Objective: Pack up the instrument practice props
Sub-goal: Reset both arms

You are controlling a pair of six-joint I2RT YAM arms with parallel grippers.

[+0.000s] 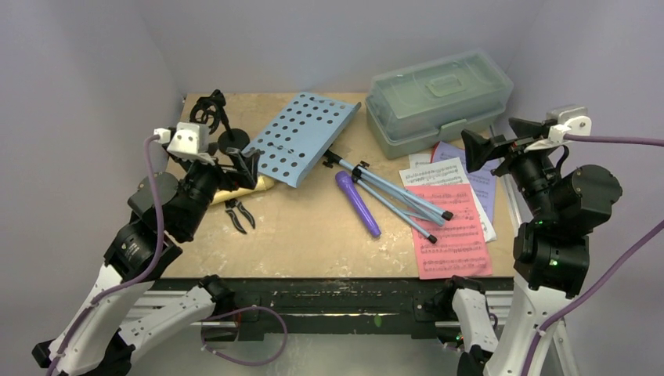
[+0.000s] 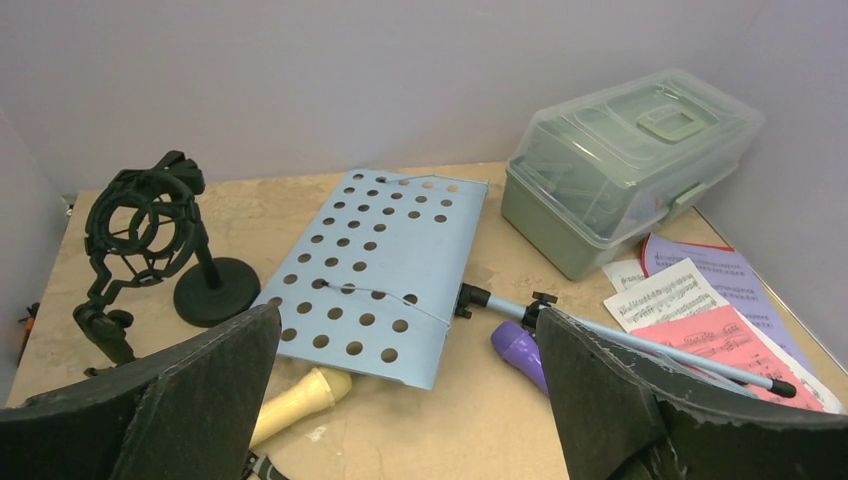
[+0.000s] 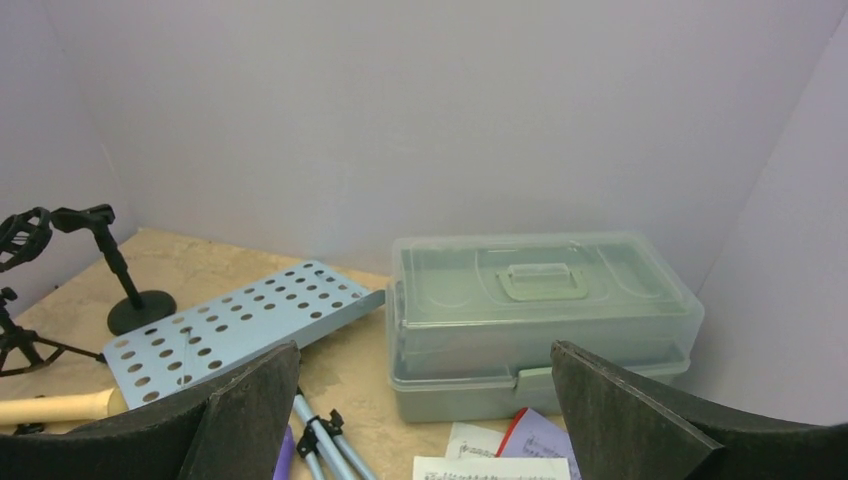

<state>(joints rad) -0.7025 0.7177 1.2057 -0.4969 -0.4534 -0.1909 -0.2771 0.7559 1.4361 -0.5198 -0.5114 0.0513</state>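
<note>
Left jaws and right jaws both gape wide, empty, above the desk [image 1: 313,243]. Tan microphone [image 2: 295,400] lies below the left jaws, beside the blue music rack [image 1: 301,137]; purple microphone [image 1: 358,204] and sheet-music pages [image 1: 454,235] lie nearer the right.

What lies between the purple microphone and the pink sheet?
The music rack's legs, folded, black tips reaching onto the pink sheet; the top view shows it.

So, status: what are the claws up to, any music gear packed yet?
Left claw open, empty; right claw open, empty. Music rack, purple microphone, pink sheet loose on table. Box lid shut.
</note>
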